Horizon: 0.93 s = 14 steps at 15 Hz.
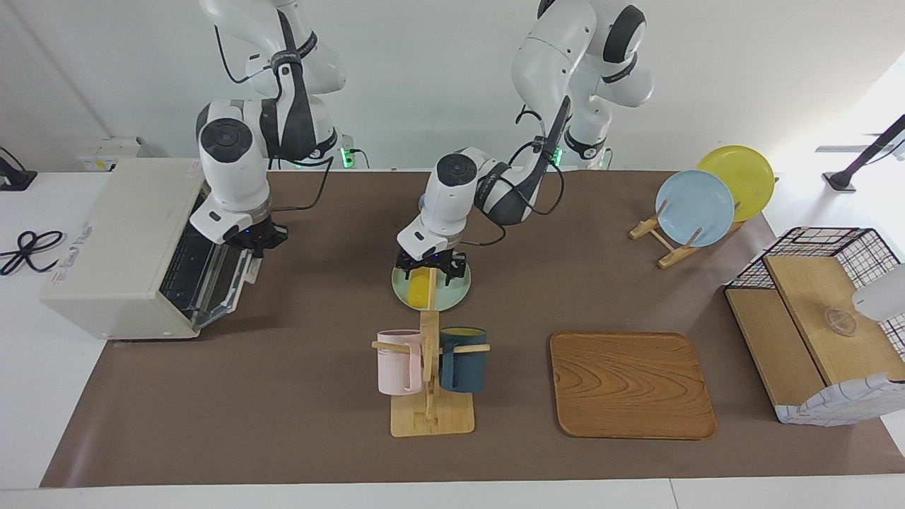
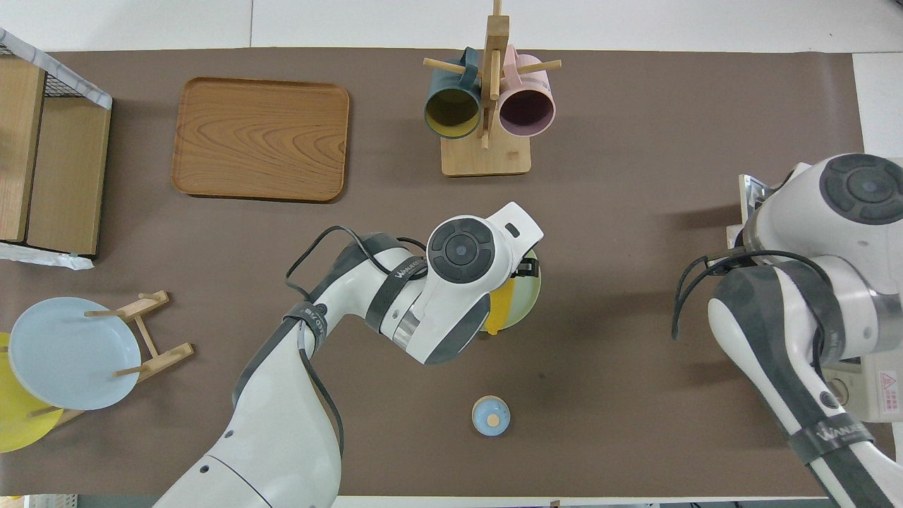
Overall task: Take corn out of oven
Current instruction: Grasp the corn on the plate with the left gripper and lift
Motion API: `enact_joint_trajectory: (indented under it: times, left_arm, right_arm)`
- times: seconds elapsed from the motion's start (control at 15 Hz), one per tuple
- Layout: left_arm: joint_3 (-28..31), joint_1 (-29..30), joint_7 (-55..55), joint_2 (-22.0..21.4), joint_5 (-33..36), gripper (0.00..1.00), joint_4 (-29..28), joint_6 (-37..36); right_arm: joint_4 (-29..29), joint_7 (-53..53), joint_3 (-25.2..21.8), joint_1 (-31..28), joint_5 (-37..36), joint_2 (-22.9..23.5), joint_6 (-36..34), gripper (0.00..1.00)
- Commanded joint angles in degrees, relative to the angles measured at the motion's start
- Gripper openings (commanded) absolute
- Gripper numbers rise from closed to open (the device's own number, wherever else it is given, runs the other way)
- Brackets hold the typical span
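Note:
The cream-white oven (image 1: 120, 240) stands at the right arm's end of the table with its glass door (image 1: 223, 283) dropped open. The yellow corn (image 1: 422, 288) lies on a pale green plate (image 1: 456, 290) in the middle of the table, outside the oven. My left gripper (image 1: 431, 268) is open just above the middle of the corn. In the overhead view the left arm hides most of the corn (image 2: 501, 310) and the plate (image 2: 530, 296). My right gripper (image 1: 260, 244) hangs by the edge of the open door.
A mug rack (image 1: 429, 367) with a pink and a dark blue mug stands just farther from the robots than the plate. A wooden tray (image 1: 631, 385), a plate stand with a blue plate (image 1: 694, 207) and a yellow plate (image 1: 742, 177), and a wire-and-wood basket (image 1: 820, 311) lie toward the left arm's end. A small blue round thing (image 2: 490, 415) sits nearer the robots.

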Motion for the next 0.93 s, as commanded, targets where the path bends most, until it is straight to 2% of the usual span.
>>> enact_joint_trajectory:
  times: [0.0,0.13,0.2,0.33,0.47,0.6,0.87]
  left_arm:
    - [1.3,-2.0,-0.8,-0.6,-0.3,0.90,-2.3,2.3]
    - [1.4,-2.1,-0.9,-0.8,-0.3,0.26,-2.4,2.1]
    - [1.7,-2.0,-1.3,-0.8,-0.4,0.00,-1.9,1.5]
    - [1.7,-1.2,-1.9,-0.7,-0.4,0.00,0.2,-1.3]
    - [2.0,0.3,-1.7,-1.4,-0.4,0.00,2.0,-4.3]
    - [2.0,3.6,-1.0,-5.6,-0.3,0.00,2.1,-8.3]
    - [2.1,12.0,5.0,-12.7,-0.3,0.00,2.1,-18.8]
  right_arm:
    - [0.8,-5.2,0.0,-3.8,-1.3,-2.8,-1.2,0.00]
    - [0.9,-6.4,0.0,-4.5,-0.7,-3.7,-2.4,0.00]
    - [0.9,-6.3,0.2,-4.3,-0.6,-3.7,-2.8,0.00]
    - [3.1,-6.3,0.8,-3.7,-0.3,-3.8,-4.4,0.00]
    - [9.7,-6.3,2.1,-2.8,3.7,-3.0,-10.0,0.03]
    - [16.1,-6.0,2.5,-2.3,7.7,-0.7,-14.8,0.04]
    - [17.7,-4.5,2.6,-1.7,13.8,-0.2,-19.1,0.12]
